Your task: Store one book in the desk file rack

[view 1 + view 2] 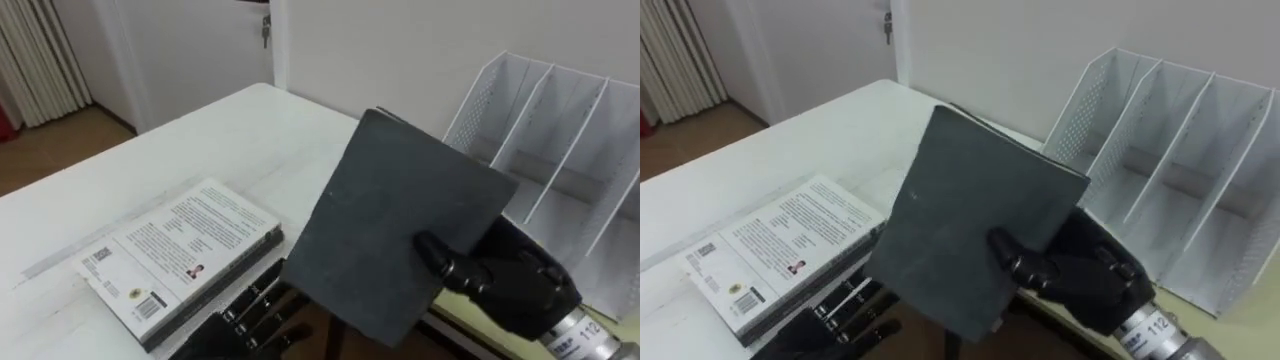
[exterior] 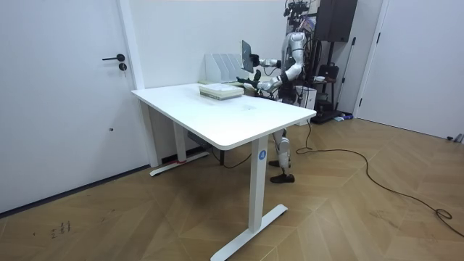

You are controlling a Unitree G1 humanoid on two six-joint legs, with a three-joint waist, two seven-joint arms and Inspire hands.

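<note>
Your right hand (image 1: 520, 282) holds the grey book (image 1: 400, 225) up off the desk (image 1: 230, 125), to the left of the file rack (image 1: 560, 130).

In the left eye view, your thumb lies across the book's front cover and the fingers wrap behind it, so the book is pinched at its lower right corner and tilted, apart from the rack. Your left hand (image 1: 250, 318) sits low at the desk's near edge, fingers stretched and slightly spread, just beside a white book (image 1: 180, 255) lying flat. In the right eye view, the rack's slots stand bare behind the grey book. In the room view, you stand at the desk's far side, the grey book upright before your chest, near the rack.
</note>
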